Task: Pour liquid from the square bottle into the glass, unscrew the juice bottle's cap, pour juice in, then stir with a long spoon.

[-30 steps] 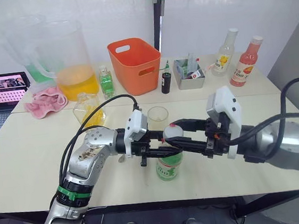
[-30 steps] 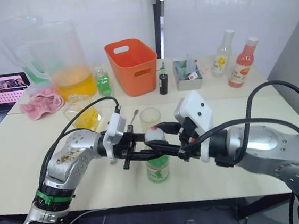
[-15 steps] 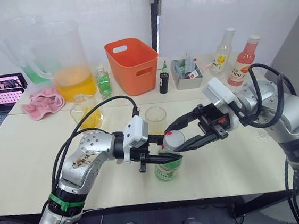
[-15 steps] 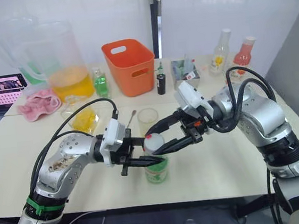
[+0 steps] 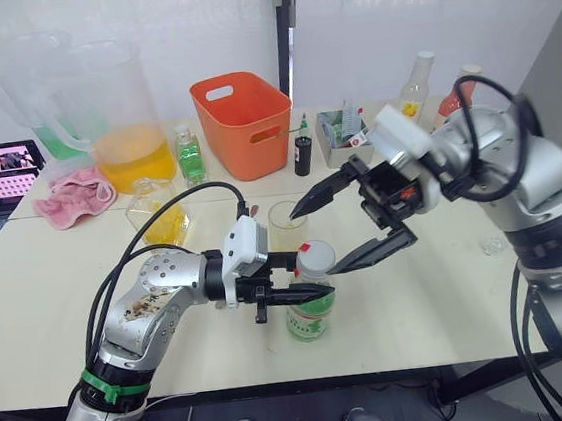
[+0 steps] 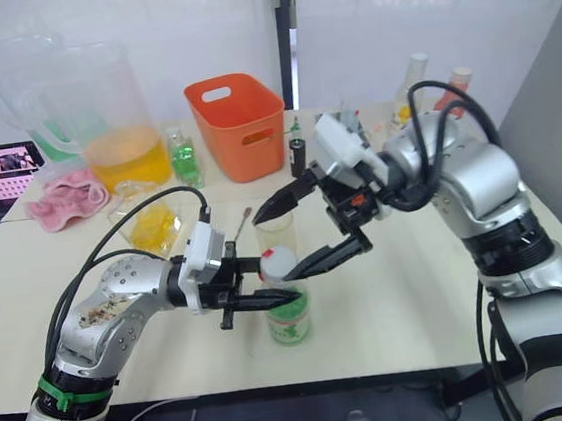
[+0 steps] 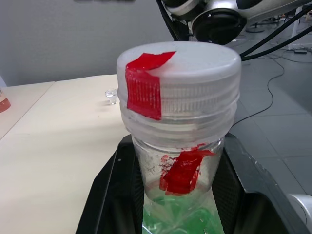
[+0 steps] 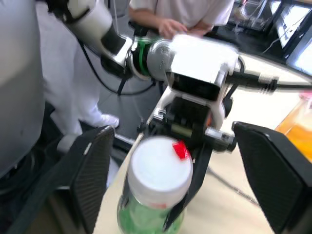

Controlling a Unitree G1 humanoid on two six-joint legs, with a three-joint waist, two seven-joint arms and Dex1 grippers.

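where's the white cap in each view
Left eye view: the cap sits low centre, below the glass.
Right eye view: low centre.
Left wrist view: upper middle.
Right wrist view: lower middle.
Shared landmark: its red tape tab.

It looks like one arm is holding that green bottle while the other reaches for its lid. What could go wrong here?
The right tool is wide open around the cap without touching it; if it shuts off-centre it may slip rather than turn it.
The left tool grips the juice bottle by the neck only, so a hard twist might spin or tip it.
The glass stands just behind; a swinging finger could knock it over.
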